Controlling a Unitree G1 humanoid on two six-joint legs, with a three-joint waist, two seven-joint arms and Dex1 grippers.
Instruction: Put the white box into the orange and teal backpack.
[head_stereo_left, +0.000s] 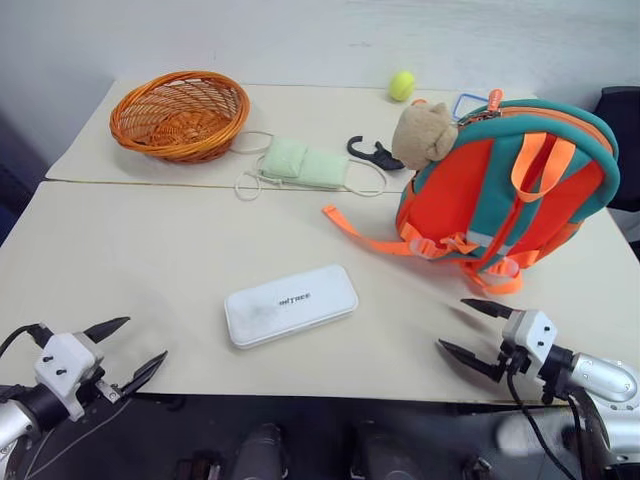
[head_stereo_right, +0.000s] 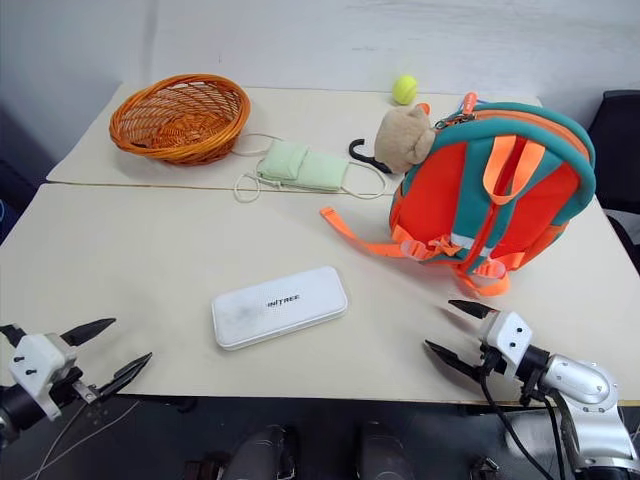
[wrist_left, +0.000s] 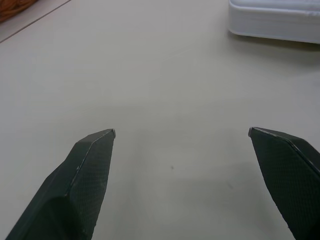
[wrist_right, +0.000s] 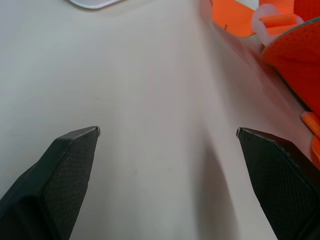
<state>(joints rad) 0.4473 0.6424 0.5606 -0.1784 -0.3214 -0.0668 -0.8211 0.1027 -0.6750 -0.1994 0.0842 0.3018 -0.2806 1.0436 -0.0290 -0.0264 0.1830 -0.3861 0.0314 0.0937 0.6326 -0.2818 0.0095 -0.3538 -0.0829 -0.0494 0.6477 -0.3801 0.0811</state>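
Nearest the robot, the left claw (head_stereo_left: 128, 347) hangs over the front edge of the pale surface (head_stereo_left: 140, 260), its two black fingers spread wide and holding nothing; the white box (head_stereo_left: 290, 304) lies beyond it and to its right, well apart. The right claw (head_stereo_left: 466, 328) hovers on the other side of the white box, fingers likewise spread and empty, just short of the loose orange straps. The white box lies flat near the front of the surface, lettered face up, touching nothing. Beyond it to the right, the orange and teal backpack (head_stereo_left: 500, 190) stands upright, straps facing the robot, a tan plush bear (head_stereo_left: 421, 134) hanging at its top. Farther back from the white box lie a pale green face mask (head_stereo_left: 303, 164), an orange wicker basket (head_stereo_left: 180, 114) and a yellow ball (head_stereo_left: 402, 85).
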